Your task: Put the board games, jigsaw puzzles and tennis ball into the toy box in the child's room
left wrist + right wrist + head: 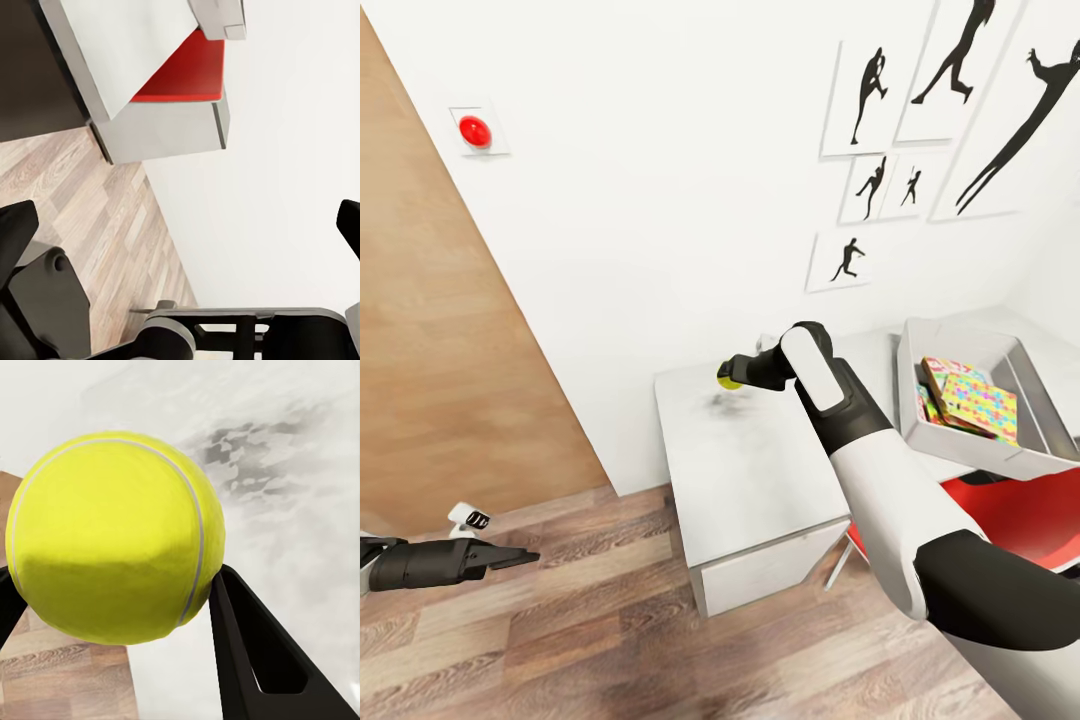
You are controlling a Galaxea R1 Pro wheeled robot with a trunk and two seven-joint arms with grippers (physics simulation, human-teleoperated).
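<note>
1. Our right gripper (732, 377) is clamped on the tennis ball (729, 380). In the right wrist view the ball (112, 536) sits between the two black fingers (262, 660), pressed against it from both sides. It is matte yellow-green with a thin pale seam curving across it.
2. The ball hangs above the far left part of the table (750, 470), near the wall-side edge. The top is smooth and grey-white, with a dark mottled smudge just under the ball. We can't tell if the ball touches the top.
3. The toy box (970, 440) stands at the table's right end, well apart from the ball. It is pale grey plastic, rectangular, with a flared rim and sloping walls. Jigsaw puzzles (975, 400) lie tilted inside it, flat squares of yellow, pink, green and blue pieces.
4. The red chair (1020, 505) is tucked under the table below the box, partly behind our right forearm.
5. Our left gripper (510, 557) hangs low over the wood-plank floor (610, 640), well left of the table. The left wrist view shows its dark fingertips (15, 232) spread wide apart, holding nothing.
6. The table's left edge and front corner are square and hard. Open floor lies between that corner and the left gripper. A tan wood panel (440, 350) stands at left, white wall behind.
</note>
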